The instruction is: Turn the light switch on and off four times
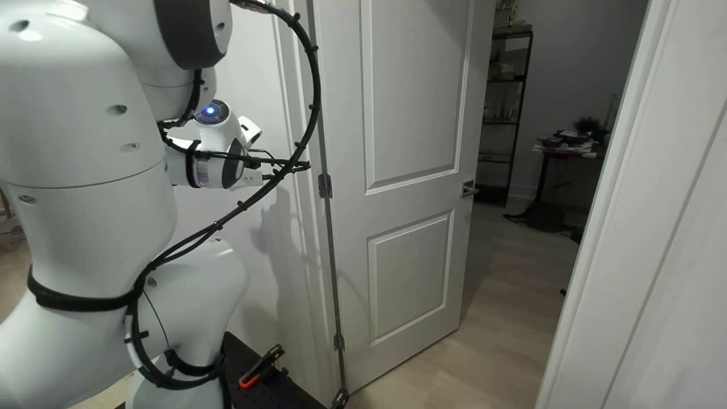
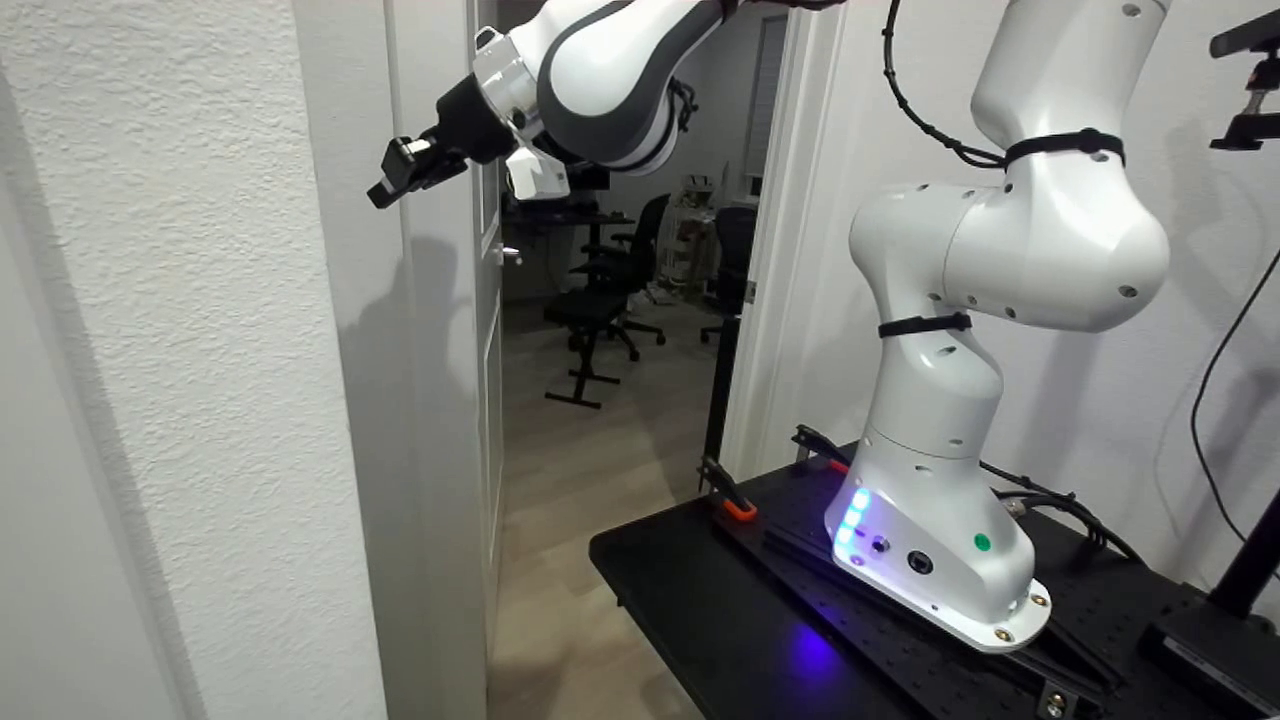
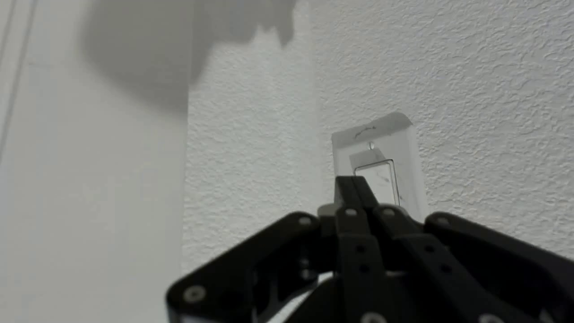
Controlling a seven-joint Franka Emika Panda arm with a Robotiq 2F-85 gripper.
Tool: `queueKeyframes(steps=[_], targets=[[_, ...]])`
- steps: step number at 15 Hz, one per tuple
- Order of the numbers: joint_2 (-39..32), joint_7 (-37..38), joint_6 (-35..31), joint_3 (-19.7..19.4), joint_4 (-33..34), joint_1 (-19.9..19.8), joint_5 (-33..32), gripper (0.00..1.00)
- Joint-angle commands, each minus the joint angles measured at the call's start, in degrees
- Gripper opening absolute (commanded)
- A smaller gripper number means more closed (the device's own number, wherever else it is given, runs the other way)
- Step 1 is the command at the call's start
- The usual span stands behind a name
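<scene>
The light switch is a white rocker (image 3: 382, 181) in a white wall plate (image 3: 407, 163) on the textured wall, seen in the wrist view. My gripper (image 3: 351, 180) is shut with its two fingertips pressed together and nothing between them. The fingertips overlap the left and lower part of the rocker in the picture and hide it. I cannot tell whether they touch it. In an exterior view the black gripper (image 2: 385, 182) points toward the wall at the left. The switch is out of view in both exterior views.
A white wall corner (image 2: 230, 350) stands beside the gripper. An open white door (image 1: 412, 199) shows behind the arm, with a handle (image 1: 468, 189). The robot base stands on a black table (image 2: 660, 570) with clamps (image 2: 728, 490). Black cables (image 1: 315, 74) loop along the arm.
</scene>
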State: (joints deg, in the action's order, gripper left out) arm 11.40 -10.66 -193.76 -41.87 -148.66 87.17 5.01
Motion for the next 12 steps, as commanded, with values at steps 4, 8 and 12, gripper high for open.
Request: queueKeyframes(steps=[4,8,12], targets=[[-1.2,1.9,-2.2,-12.7,3.1,14.0,-1.7,0.00],[-1.6,1.6,-1.9,-20.5,4.4,22.8,-1.4,0.00],[-1.8,1.0,-1.5,-28.2,5.7,31.2,-1.1,0.00]])
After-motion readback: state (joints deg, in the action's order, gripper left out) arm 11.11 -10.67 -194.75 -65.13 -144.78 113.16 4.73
